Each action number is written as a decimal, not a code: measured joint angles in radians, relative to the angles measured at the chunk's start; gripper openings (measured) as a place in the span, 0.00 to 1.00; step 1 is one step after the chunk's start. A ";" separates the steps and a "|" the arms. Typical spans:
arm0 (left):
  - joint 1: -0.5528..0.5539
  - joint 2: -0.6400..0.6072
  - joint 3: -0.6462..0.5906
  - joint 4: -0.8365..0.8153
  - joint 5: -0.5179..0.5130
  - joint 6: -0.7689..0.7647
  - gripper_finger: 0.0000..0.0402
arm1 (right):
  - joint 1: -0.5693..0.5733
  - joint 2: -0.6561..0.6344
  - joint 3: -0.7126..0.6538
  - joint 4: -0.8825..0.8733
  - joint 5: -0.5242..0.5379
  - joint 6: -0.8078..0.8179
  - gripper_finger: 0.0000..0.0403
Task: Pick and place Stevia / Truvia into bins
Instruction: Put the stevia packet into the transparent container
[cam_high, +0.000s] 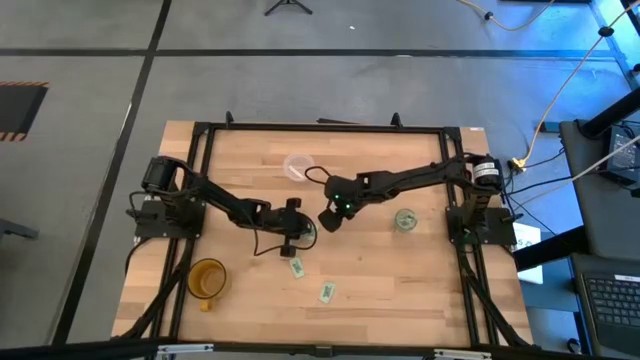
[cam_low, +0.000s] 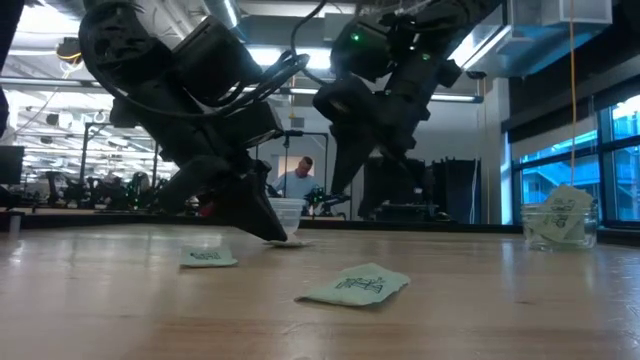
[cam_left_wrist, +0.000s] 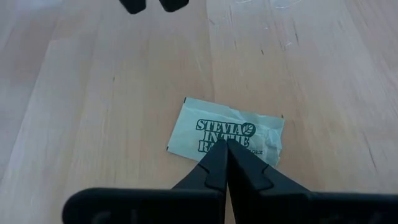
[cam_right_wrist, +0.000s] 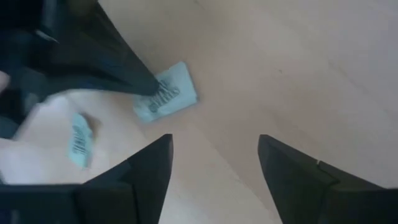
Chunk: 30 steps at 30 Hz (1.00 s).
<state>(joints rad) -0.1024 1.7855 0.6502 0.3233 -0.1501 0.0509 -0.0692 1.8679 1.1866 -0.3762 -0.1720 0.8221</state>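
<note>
Our left gripper (cam_left_wrist: 225, 149) presses its clenched fingertips onto a Stevia sachet (cam_left_wrist: 231, 132) lying flat mid-table. Our right gripper (cam_right_wrist: 214, 158) hovers just beside it, jaws released and empty. Two more sachets (cam_high: 297, 268) lie nearer the front edge, beside an amber mug (cam_high: 207, 279).

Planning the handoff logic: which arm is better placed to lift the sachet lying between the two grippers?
Left. The left gripper has its closed fingers tipped down onto that Stevia sachet. The right gripper hangs open above the table.
</note>
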 joint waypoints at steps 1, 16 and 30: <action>0.000 0.000 0.000 0.001 0.000 -0.001 0.00 | -0.003 0.000 0.000 0.015 -0.010 0.012 0.59; 0.000 0.001 -0.001 0.037 -0.013 -0.011 0.00 | -0.007 0.138 0.002 0.208 -0.127 0.094 0.59; -0.002 0.001 -0.001 0.049 -0.037 -0.012 0.01 | -0.008 0.157 0.002 0.248 -0.167 0.146 0.59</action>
<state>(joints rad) -0.1040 1.7866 0.6495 0.3725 -0.1868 0.0391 -0.0776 2.0247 1.1889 -0.1279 -0.3394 0.9683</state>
